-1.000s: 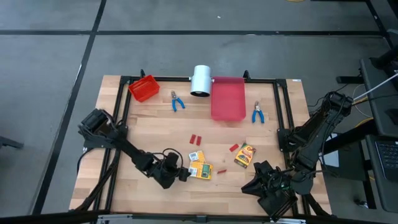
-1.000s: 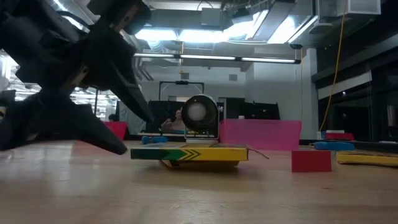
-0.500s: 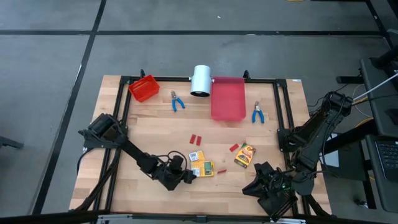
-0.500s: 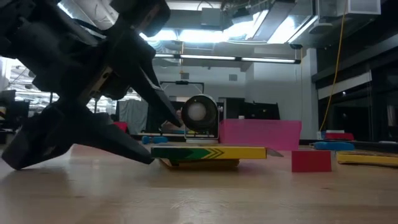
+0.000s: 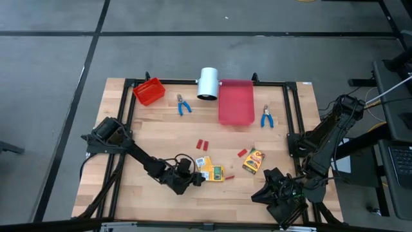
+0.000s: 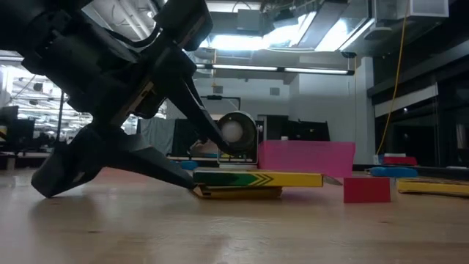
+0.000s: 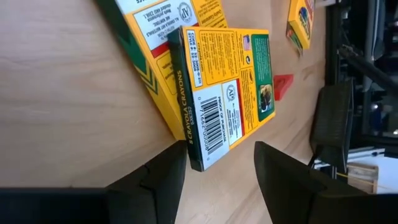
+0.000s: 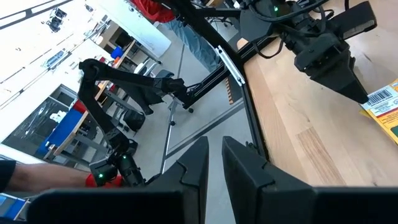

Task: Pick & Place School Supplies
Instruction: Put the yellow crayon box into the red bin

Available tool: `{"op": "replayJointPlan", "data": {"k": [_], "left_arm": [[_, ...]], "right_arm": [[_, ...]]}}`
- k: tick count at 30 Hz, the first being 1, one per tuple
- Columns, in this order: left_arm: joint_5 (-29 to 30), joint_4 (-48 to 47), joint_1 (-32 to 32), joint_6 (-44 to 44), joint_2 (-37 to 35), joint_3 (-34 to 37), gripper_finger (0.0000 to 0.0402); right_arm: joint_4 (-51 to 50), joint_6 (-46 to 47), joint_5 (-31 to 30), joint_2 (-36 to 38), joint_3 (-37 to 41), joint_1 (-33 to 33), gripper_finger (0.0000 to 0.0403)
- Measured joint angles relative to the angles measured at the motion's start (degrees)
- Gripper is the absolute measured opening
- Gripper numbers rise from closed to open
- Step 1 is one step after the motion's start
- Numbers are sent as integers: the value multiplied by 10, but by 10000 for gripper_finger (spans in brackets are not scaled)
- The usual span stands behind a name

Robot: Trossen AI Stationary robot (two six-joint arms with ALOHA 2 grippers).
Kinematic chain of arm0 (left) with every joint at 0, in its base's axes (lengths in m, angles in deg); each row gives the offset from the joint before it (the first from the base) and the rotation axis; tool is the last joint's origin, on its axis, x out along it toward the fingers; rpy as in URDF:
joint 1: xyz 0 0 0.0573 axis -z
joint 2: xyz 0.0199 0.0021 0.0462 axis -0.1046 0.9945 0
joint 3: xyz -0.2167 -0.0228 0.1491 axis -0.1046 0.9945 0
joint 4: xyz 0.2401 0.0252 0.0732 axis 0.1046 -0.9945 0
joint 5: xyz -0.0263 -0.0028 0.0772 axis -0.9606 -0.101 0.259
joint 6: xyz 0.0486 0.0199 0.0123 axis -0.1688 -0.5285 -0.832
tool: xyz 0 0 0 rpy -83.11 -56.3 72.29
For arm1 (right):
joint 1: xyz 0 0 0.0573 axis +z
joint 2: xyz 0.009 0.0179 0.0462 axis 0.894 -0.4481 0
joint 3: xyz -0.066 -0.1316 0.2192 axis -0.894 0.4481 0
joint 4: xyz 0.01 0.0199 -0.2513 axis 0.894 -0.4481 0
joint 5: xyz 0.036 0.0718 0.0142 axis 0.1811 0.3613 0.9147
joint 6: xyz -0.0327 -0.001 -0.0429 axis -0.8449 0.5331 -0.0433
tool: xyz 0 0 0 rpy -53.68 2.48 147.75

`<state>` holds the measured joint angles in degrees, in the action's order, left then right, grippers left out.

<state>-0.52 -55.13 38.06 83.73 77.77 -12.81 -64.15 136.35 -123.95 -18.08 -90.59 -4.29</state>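
Observation:
Two yellow-orange crayon boxes with green print lie stacked (image 5: 211, 170), the top one (image 7: 227, 87) askew on the lower (image 7: 155, 50). My left gripper (image 5: 196, 178) is open and low at the stack's left end, one finger along the table and one raised (image 6: 220, 136). The third box (image 5: 255, 161) lies to the right. Red blocks (image 5: 203, 144) (image 5: 243, 153) (image 5: 228, 176) are scattered around. Two blue-handled pliers (image 5: 183, 105) (image 5: 266, 117) lie near the far edge. My right gripper (image 5: 257, 192) is shut, at the near right. My left gripper meets the stacked boxes at their left end, coming level from the table's left. Its lower finger (image 6: 176, 176) lies along the table with its tip against the end of the boxes (image 6: 201, 189). The barcode end (image 7: 202, 140) stands between the open fingers. The lower box rests flat on the table.
A small red bin (image 5: 149, 91), a white cylinder (image 5: 208, 84) and a larger pink-red tray (image 5: 235, 102) stand along the far edge. A black frame (image 5: 290, 109) borders the table. Bare wood lies left of the boxes and along the near edge.
My left gripper has moved toward the table's right, low along the wood, up to the stacked boxes, staying open. The top box has slid a little to the right ahead of it. My right arm has kept still.

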Motion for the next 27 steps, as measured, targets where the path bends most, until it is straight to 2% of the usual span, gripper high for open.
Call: {"op": "replayJointPlan", "data": {"k": [9, 13, 19, 24, 27], "left_arm": [[-31, -3, -10, -1, 0, 0, 174], [-42, -5, -14, -2, 0, 0, 126], [-42, -5, -12, -5, 0, 0, 15], [-33, -4, -2, -10, 0, 0, 3], [3, -4, 10, -1, 0, 0, 2]], "right_arm": [[0, 1, -5, 0, 0, 0, 52], [0, 2, -11, 0, 0, 0, 52], [0, 2, -15, 0, 0, 0, 52], [0, 2, -15, 0, 0, 0, 52], [0, 2, -15, 0, 0, 0, 52]]}}
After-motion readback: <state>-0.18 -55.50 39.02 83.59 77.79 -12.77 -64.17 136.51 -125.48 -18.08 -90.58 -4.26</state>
